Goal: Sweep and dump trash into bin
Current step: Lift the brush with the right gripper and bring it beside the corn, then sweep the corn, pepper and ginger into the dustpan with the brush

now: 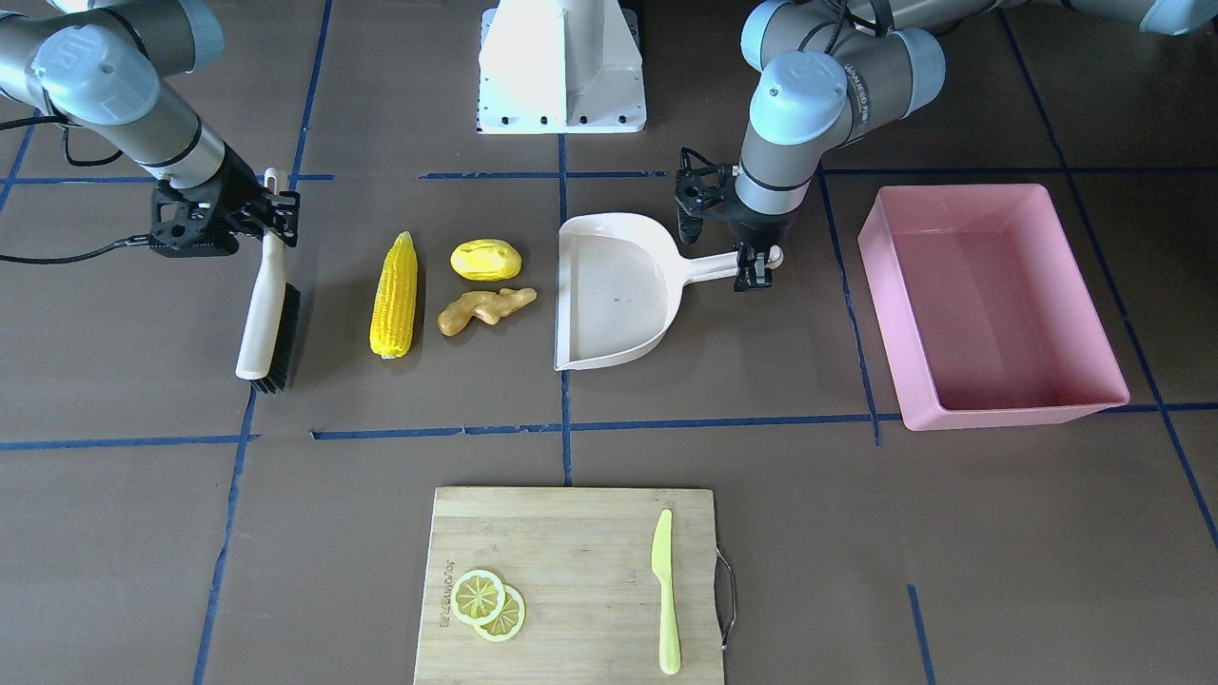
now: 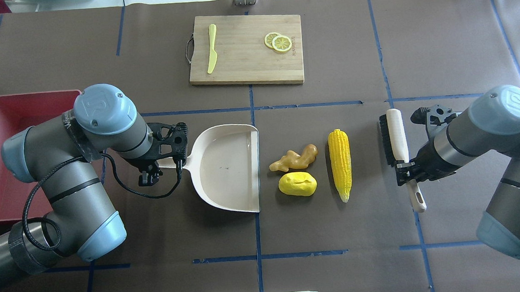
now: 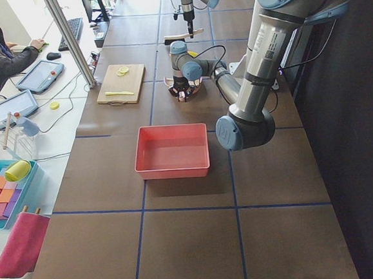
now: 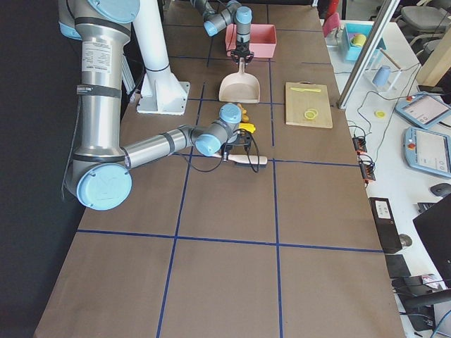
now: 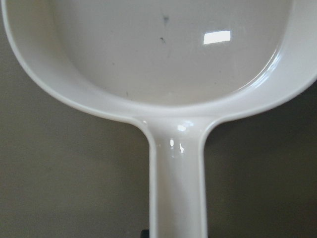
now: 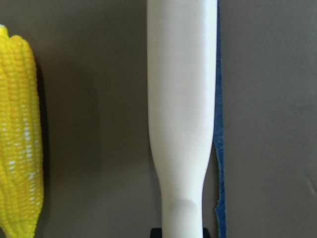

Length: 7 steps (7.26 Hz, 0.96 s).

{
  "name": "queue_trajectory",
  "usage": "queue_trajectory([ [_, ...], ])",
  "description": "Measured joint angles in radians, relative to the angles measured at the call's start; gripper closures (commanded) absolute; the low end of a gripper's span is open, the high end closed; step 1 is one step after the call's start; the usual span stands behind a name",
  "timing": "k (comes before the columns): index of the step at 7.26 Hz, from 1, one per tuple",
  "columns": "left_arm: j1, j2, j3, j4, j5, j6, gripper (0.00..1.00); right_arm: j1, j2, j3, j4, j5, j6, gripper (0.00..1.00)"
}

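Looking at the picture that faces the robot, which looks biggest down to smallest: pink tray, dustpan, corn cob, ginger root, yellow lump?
1. pink tray
2. dustpan
3. corn cob
4. ginger root and yellow lump: too alike to rank; the ginger is longer, the lump plumper.

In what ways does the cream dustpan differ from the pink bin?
The dustpan is cream, has a handle and one open edge; the bin is pink, rectangular and walled all around. The dustpan is the smaller one. The left gripper grips the dustpan's handle; nothing touches the bin. Both are empty.
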State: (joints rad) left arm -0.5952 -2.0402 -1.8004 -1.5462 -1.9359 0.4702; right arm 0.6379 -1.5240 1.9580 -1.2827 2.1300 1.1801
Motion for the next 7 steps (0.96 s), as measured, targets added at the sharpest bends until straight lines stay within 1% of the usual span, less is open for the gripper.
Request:
queue_trajectory([
  [3, 0.000, 0.000, 0.000, 0.000, 0.000, -0.005, 1.00, -0.118, 0.099, 0.006, -0.043, -0.055, 0.142, 1.00],
  [5, 0.000, 0.000, 0.000, -0.001, 0.000, -0.016, 1.00, -0.173, 0.185, -0.001, -0.130, -0.090, 0.167, 1.00],
  [7, 0.000, -0.001, -0.001, -0.001, -0.001, -0.018, 1.00, -0.211, 0.240, -0.014, -0.168, -0.118, 0.181, 1.00],
])
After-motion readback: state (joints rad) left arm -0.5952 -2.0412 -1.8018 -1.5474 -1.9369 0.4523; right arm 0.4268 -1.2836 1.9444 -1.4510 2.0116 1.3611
